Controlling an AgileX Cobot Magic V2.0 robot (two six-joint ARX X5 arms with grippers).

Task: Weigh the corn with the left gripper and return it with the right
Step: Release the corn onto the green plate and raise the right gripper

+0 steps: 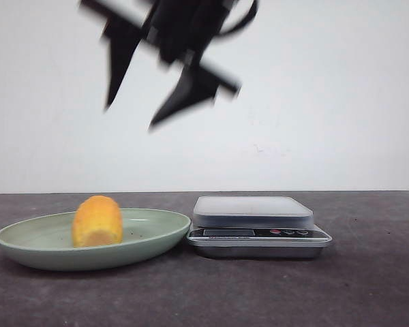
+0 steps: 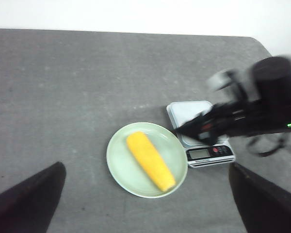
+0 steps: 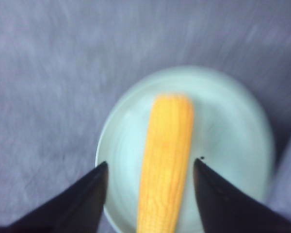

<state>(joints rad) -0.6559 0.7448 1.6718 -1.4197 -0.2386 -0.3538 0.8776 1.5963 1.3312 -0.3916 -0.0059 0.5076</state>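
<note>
Two grippers are in view, and neither one holds anything. The corn (image 1: 97,221) lies on its side in a pale green plate (image 1: 27,242) on the dark grey table (image 1: 368,293), resting along the plate's middle with one end toward the camera in the front view. Just beside the plate, on the robot's right, stands a small kitchen scale (image 1: 259,226) with a pale weighing platform and a dark display strip along its front edge; the platform is bare. The right gripper (image 1: 129,116) hangs high above the plate, blurred, its dark fingers (image 1: 116,65) spread apart and pointing down; in its own wrist view the two fingertips frame the corn (image 3: 166,165) from well above, one on each side, without touching it. The left gripper (image 2: 145,194) is also spread wide, its fingers (image 2: 26,199) at the corners of its wrist view, far over the table with the plate (image 2: 117,155), corn (image 2: 150,161) and scale (image 2: 208,153) below.
</note>
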